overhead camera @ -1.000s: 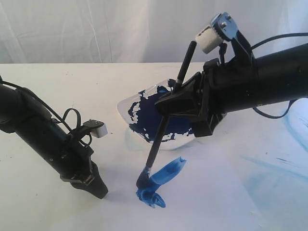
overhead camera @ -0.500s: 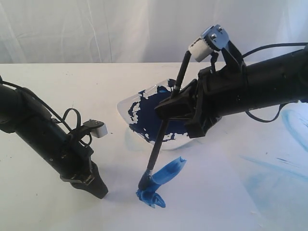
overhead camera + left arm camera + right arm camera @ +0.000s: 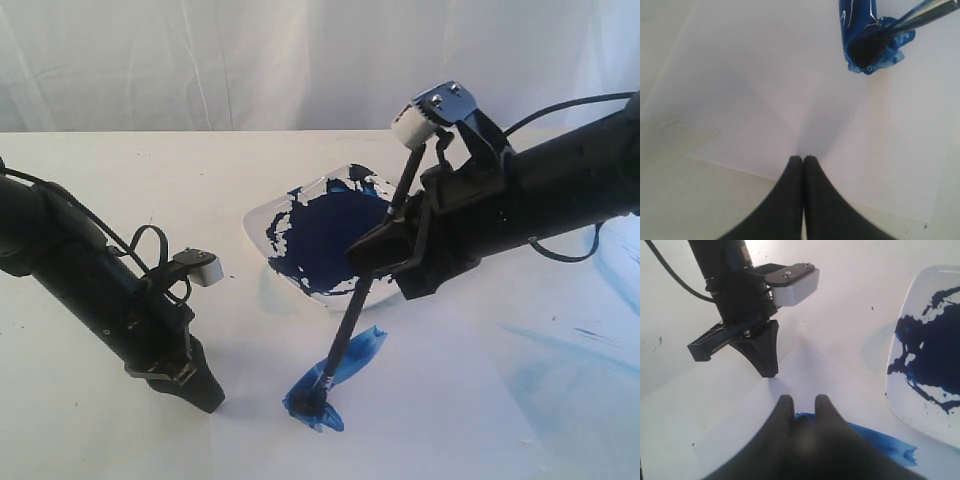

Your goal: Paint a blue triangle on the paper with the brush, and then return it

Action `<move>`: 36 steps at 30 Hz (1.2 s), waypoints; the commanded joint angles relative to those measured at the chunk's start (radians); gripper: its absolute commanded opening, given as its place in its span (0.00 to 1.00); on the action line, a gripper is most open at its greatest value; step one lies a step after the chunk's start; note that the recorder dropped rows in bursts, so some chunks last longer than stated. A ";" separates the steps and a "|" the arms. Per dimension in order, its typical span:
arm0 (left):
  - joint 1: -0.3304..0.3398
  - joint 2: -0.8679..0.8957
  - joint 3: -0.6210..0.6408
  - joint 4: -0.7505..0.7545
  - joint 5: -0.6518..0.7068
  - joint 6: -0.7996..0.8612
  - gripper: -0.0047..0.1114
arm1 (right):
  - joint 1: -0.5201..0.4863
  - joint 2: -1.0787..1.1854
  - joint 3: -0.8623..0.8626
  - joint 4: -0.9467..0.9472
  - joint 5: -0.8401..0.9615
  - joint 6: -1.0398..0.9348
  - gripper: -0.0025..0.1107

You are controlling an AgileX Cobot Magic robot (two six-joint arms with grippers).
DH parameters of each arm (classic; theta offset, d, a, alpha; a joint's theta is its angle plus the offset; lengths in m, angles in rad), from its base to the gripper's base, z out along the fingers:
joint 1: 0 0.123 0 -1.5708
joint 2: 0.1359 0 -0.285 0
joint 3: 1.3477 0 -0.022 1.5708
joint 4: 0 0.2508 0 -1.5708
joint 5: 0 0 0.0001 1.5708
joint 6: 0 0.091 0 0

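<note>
My right gripper [image 3: 364, 257] is shut on the black-handled brush [image 3: 350, 330], which leans steeply. Its paint-dark tip [image 3: 318, 393] rests on the near end of a short, thick medium-blue stroke [image 3: 345, 372] on the white paper [image 3: 430, 410]. The stroke is a single line; no closed triangle shows. The left wrist view has the brush tip [image 3: 865, 50] on the stroke [image 3: 856, 20]. The right wrist view shows the right gripper [image 3: 804, 402] over the stroke [image 3: 880, 440]. My left gripper [image 3: 207, 396] is shut and empty, its tip [image 3: 803, 159] on the paper [image 3: 765, 100] near its edge.
A clear dish [image 3: 262, 222] with a dark navy paint pool [image 3: 325, 235] stands behind the stroke, also in the right wrist view as the dish [image 3: 900, 390]. Pale blue smears [image 3: 590, 370] mark the table at the right. A white curtain [image 3: 250, 60] closes the back.
My right arm has dropped lower and shifted right. The brush leans more, and its tip has slid a little right and nearer along the stroke's end. The left arm has not moved.
</note>
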 commanded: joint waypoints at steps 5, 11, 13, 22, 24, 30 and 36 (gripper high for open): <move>-0.005 0.002 -0.003 -0.009 0.016 -0.005 0.04 | -0.002 -0.071 0.004 -0.184 0.001 0.159 0.02; -0.005 0.002 -0.003 -0.009 0.016 -0.005 0.04 | -0.002 -0.139 0.004 -0.397 0.007 0.363 0.02; -0.005 0.002 -0.003 -0.009 0.016 -0.005 0.04 | -0.002 -0.155 0.004 -0.458 0.026 0.398 0.02; -0.005 0.002 -0.003 -0.009 0.016 -0.005 0.04 | -0.002 -0.216 0.004 -0.562 0.027 0.492 0.02; -0.005 0.002 -0.003 -0.009 0.016 -0.005 0.04 | -0.002 -0.225 0.004 -0.566 0.017 0.500 0.02; -0.005 0.002 -0.003 -0.009 0.016 -0.005 0.04 | -0.002 -0.297 0.004 -0.530 -0.083 0.527 0.02; -0.005 0.002 -0.003 -0.009 0.016 -0.005 0.04 | -0.002 -0.328 0.004 -0.393 -0.206 0.527 0.02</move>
